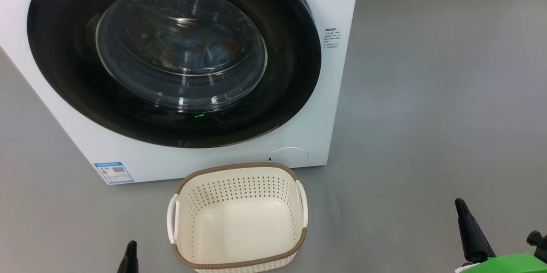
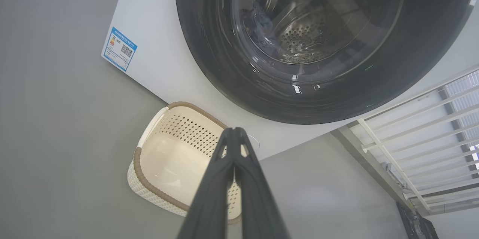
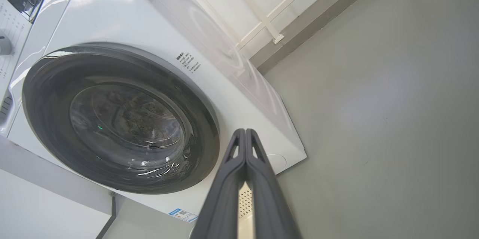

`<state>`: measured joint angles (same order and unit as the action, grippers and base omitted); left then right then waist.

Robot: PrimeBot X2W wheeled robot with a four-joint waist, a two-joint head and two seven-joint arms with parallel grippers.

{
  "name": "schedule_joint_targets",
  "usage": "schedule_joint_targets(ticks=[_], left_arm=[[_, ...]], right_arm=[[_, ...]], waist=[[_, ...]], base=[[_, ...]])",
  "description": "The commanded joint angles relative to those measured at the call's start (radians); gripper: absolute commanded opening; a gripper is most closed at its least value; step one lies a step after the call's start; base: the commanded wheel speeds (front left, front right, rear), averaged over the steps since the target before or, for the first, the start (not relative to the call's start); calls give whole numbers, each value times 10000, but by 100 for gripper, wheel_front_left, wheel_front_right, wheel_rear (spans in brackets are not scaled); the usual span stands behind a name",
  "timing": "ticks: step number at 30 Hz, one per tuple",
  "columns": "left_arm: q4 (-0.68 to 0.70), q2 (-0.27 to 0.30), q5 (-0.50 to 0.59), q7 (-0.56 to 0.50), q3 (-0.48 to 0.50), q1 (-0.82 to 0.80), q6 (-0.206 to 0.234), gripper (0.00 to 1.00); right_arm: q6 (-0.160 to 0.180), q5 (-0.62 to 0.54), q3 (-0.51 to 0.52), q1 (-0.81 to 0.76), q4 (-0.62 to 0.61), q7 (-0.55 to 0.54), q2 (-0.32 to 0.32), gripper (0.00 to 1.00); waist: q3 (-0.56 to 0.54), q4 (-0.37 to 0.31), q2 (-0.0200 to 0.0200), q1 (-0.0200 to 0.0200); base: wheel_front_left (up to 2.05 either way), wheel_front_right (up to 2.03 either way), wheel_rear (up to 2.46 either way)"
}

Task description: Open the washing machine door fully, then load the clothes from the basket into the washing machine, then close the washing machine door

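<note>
Shut door [image 1: 173, 57] is placed ahead and above, nearer the left gripper [image 1: 131, 247] than the right gripper [image 1: 461, 209], both closed and empty; clothes [image 1: 213, 53] are seemingly seen inside.

head: above and before the washing machine door [image 1: 64, 72], facing down, near | left wrist: before door, close, tilted | right wrist: off door's right, oblique | shared: door
</note>
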<state>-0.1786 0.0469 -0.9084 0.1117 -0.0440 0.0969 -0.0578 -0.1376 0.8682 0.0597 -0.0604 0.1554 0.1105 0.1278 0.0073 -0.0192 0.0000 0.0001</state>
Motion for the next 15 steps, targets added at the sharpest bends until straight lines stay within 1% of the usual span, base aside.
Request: schedule_joint_targets(ticks=[1, 15], left_arm=[[158, 159, -329, -94, 264, -483, -70, 0], [-25, 188, -1908, -518, 481, -831, -219, 0]], right_arm=[[35, 360, -33, 429, -180, -75, 66, 0], [42, 2020, 20, 707, 60, -503, -69, 0]], waist=[[-1, 5, 0, -1], [-11, 48, 0, -1]], base=[[0, 0, 0], [0, 0, 0]])
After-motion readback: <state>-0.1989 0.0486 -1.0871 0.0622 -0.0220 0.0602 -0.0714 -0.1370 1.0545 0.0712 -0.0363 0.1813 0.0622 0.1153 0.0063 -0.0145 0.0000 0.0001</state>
